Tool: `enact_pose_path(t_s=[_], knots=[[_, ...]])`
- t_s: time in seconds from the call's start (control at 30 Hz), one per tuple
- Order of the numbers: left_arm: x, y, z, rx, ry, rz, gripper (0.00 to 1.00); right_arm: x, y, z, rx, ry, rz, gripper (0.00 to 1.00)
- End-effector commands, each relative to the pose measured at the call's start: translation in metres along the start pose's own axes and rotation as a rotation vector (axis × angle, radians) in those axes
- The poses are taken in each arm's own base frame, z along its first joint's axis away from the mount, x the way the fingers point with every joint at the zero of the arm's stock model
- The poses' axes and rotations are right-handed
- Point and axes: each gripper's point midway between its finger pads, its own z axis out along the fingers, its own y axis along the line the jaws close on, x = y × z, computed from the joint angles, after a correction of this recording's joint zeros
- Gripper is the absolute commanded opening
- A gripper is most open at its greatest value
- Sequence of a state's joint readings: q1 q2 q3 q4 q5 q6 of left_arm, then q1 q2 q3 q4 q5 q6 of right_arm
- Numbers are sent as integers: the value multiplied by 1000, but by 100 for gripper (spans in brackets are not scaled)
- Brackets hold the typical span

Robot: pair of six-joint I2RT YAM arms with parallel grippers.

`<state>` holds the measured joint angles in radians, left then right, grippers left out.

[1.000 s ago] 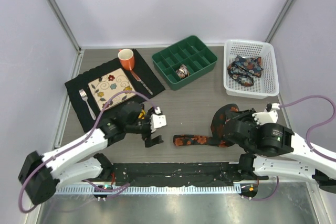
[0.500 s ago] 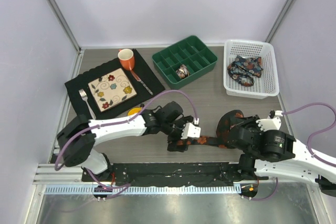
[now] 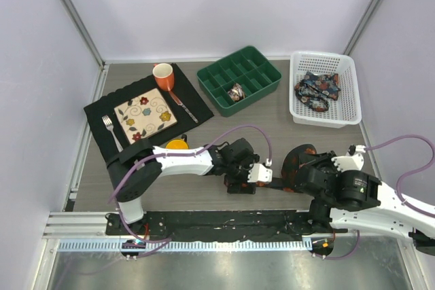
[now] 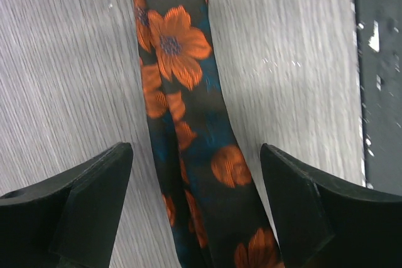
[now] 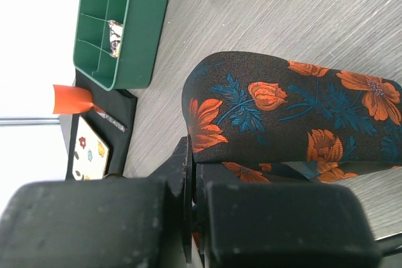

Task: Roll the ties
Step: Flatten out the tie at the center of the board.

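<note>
Fingers of the left gripper [image 4: 195,155] stand apart, straddling the tie [image 4: 182,61], which lies flat in front of the green tray [image 3: 212,96]. The left arm [image 3: 180,161] stretches low to the right. The right gripper [image 5: 191,161] pinches the tie's wide end, its arm bent.

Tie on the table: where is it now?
Top view: the tie lies near the front edge of the table, centre-right, narrow end between the fingers of the open left gripper, wide end pinched by the right gripper.
</note>
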<state>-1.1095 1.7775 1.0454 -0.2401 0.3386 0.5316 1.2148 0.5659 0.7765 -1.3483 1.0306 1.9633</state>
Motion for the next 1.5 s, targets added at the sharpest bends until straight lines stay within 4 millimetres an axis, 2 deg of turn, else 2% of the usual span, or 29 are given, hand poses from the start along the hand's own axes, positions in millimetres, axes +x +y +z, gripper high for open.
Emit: enact_pose_path(t_s=[0.0, 0.07, 0.13, 0.2, 0.27, 0.3, 0.33, 0.37, 0.4, 0.5, 0.6, 0.73, 0.83, 0.9, 0.93, 1.03, 1.13, 1.27, 1.33, 1.47], knots=[[-27, 20, 6, -60, -56, 41, 84, -17, 28, 0, -48, -35, 621, 1], [-23, 17, 9, -33, -39, 50, 79, -17, 29, 0, -52, -36, 630, 1], [-16, 17, 7, -31, 5, 43, 56, -19, 29, 0, -56, -39, 636, 1], [6, 11, -3, 0, 78, -8, 32, -21, 30, 0, -66, -48, 640, 1], [32, 1, -17, 28, 125, -73, 24, -21, 27, 2, -66, -55, 651, 1], [42, -3, -21, 36, 144, -87, 23, -20, 25, 3, -66, -57, 656, 1], [61, -12, -26, 42, 183, -106, 22, -20, 24, 4, -65, -61, 663, 1], [71, -14, -31, 35, 200, -122, 20, -18, 20, 6, -61, -63, 662, 1], [69, -13, -40, 4, 187, -117, 17, -18, 19, 7, -62, -67, 677, 1], [78, -17, -52, -33, 216, -152, 15, -12, 10, 14, -55, -76, 711, 1], [93, -16, -57, -69, 291, -188, 13, -7, 3, 20, -46, -90, 726, 7], [108, -15, -68, -121, 352, -210, 11, -18, -6, 21, -53, -123, 736, 19], [116, -15, -74, -144, 378, -234, 11, -54, -19, 15, -55, -222, 778, 28], [120, -13, -76, -160, 385, -247, 11, -88, -28, 7, -77, -338, 811, 35], [122, -15, -76, -156, 391, -258, 11, -97, -32, 5, -86, -371, 839, 37], [123, -15, -76, -158, 394, -266, 11, -115, -48, -2, -91, -438, 903, 41], [125, -14, -76, -160, 404, -273, 11, -124, -60, -8, -82, -482, 927, 44], [130, -16, -77, -155, 415, -283, 11, -154, -63, -27, -130, -604, 942, 51], [132, -16, -77, -153, 419, -288, 11, -166, -62, -35, -152, -660, 894, 62], [134, -16, -78, -152, 427, -287, 11, -175, -58, -42, -159, -683, 861, 67]])
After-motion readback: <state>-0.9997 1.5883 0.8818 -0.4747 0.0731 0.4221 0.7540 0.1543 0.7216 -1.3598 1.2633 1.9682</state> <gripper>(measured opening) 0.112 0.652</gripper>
